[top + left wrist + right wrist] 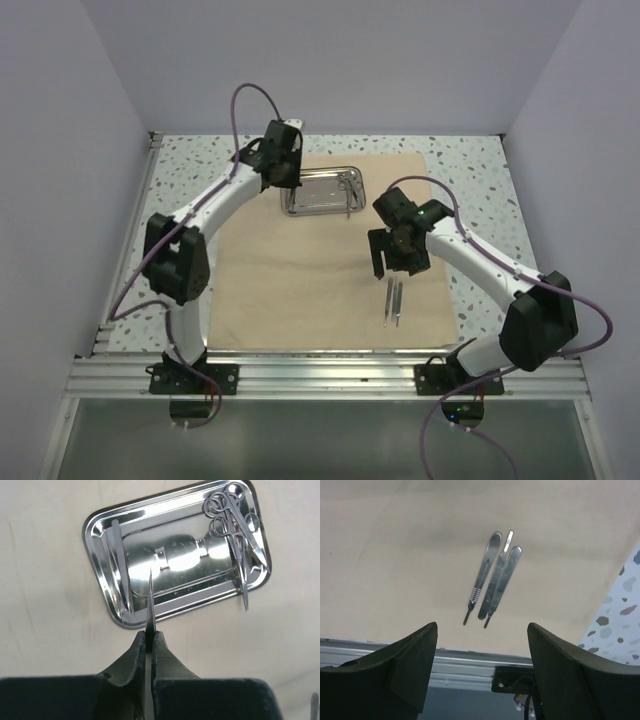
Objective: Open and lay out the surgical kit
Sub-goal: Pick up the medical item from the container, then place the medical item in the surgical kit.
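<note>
The beige cloth wrap (300,280) lies spread flat. The steel tray (315,197) sits on its far part. In the left wrist view the tray (150,510) holds several scissors (235,525) at its right end and a slim instrument (117,555) at its left. My left gripper (150,632) is shut on a thin silver instrument (150,600), seen edge-on, above the tray's near rim. My right gripper (482,645) is open and empty, hovering above three slim silver handles (495,577) that lie side by side on the cloth (395,555); they also show in the top view (392,302).
Speckled tabletop (480,180) borders the cloth on the right and back. An aluminium rail (330,375) runs along the near edge, just below the handles. White walls close in the left, right and back.
</note>
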Robot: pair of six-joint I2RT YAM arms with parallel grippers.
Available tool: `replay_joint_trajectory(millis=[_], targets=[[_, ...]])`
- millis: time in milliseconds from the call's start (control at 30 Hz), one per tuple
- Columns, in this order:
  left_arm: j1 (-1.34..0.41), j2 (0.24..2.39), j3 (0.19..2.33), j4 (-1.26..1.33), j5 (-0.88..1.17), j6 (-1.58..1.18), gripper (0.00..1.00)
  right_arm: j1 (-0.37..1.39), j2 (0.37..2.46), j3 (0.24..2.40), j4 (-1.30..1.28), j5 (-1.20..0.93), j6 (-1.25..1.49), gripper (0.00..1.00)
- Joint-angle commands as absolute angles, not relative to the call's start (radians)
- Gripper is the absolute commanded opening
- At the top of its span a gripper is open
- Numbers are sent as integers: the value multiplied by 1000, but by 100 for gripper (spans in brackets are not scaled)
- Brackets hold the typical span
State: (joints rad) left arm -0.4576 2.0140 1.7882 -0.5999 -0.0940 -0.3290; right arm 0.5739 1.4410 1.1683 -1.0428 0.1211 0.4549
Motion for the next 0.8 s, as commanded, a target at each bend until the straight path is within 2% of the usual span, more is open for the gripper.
replay_joint_trajectory(millis=[0, 200, 400, 533, 733, 767], targets=[[-471, 1791, 1580, -626, -115, -318, 0, 575, 1485, 1241, -988, 120, 399, 76], [-503, 1426, 1135, -686, -153, -405, 0, 575, 1562, 1298, -954, 97, 365, 76], [-535, 1172, 869, -729, -110, -574, 0, 574, 1609, 1333, -946, 81, 342, 76], [-571, 1095, 773, -732, -103, -653, 0, 574, 1615, 1333, -945, 81, 337, 76], [-634, 1153, 807, -798, -176, -696, 1, 575, 1597, 1295, -934, 78, 334, 77], [-634, 1157, 805, -799, -175, -707, 7, 575, 1594, 1289, -936, 83, 331, 77]])
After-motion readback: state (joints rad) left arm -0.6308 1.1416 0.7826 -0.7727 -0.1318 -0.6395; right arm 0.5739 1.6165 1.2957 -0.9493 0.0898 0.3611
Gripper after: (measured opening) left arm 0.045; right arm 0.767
